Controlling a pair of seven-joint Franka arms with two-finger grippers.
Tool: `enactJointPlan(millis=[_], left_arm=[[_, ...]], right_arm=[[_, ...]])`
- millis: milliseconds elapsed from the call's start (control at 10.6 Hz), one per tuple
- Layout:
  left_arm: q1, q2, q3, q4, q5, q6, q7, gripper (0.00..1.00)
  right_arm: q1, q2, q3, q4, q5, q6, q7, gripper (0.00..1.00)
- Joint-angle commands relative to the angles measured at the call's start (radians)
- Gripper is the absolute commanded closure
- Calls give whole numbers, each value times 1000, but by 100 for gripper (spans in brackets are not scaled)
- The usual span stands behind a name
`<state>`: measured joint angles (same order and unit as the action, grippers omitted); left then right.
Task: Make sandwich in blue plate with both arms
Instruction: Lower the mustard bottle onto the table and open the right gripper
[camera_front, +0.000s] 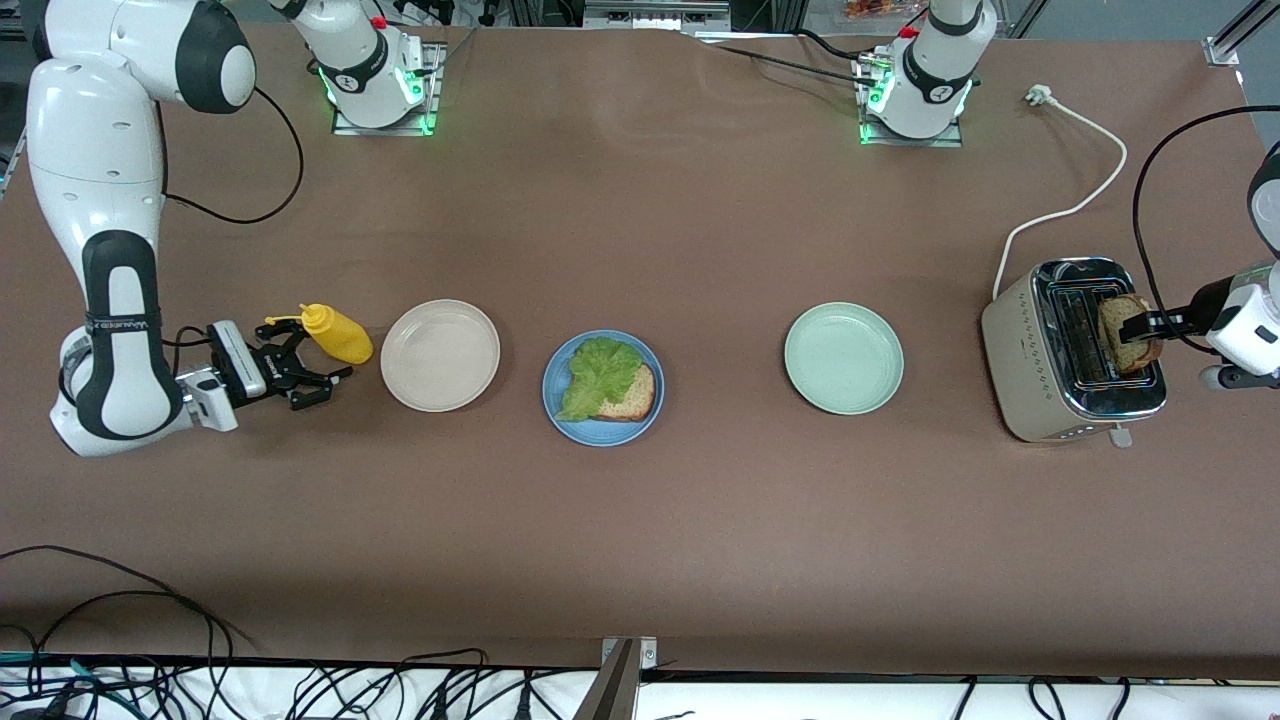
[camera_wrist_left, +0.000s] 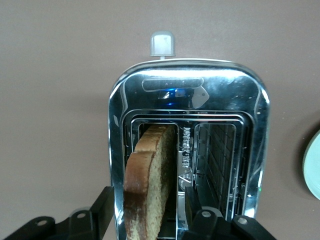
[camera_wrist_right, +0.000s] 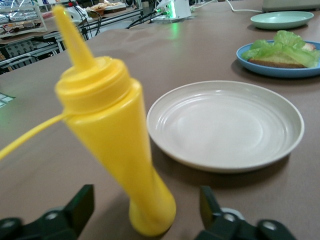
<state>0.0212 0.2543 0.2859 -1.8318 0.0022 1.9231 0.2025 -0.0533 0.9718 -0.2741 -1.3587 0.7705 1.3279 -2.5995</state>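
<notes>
The blue plate holds one brown bread slice with a green lettuce leaf on it; both also show in the right wrist view. A second bread slice stands up out of the toaster. My left gripper is open astride this slice, one finger on each side with gaps. My right gripper is open at the base of a yellow squeeze bottle, which stands just at the fingers' mouth.
A beige plate sits between the bottle and the blue plate. A pale green plate sits between the blue plate and the toaster. The toaster's white cord runs toward the left arm's base.
</notes>
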Motion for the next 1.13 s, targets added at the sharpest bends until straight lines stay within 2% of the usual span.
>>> enactJointPlan(millis=[0,94,282,376,470,658,1034], left_arm=[[10,2,2,-23,-21,36,21,35],[10,2,2,-21,-21,36,21,40],[5,-1,1,-15,-21,36,21,82],[2,-9,-4,-8,-21,36,21,95],[-1,-23,-8,-4,-21,25,23,100],[-7,-56,-13,0,-21,22,23,100],[-4,-183,-103,22,-21,-30,23,100]], right_arm=[[-28,-10,-57,12,-11,-42,77,0],[-28,-19,-89,24,-13,-42,113,0],[-26,-21,-128,78,-11,-35,215,0],[-23,-24,-145,101,-11,-38,292,0],[-22,-28,-169,118,-11,-41,374,0],[-7,-48,-211,188,-52,-44,568,0],[21,-155,-211,233,-196,-44,980,0]])
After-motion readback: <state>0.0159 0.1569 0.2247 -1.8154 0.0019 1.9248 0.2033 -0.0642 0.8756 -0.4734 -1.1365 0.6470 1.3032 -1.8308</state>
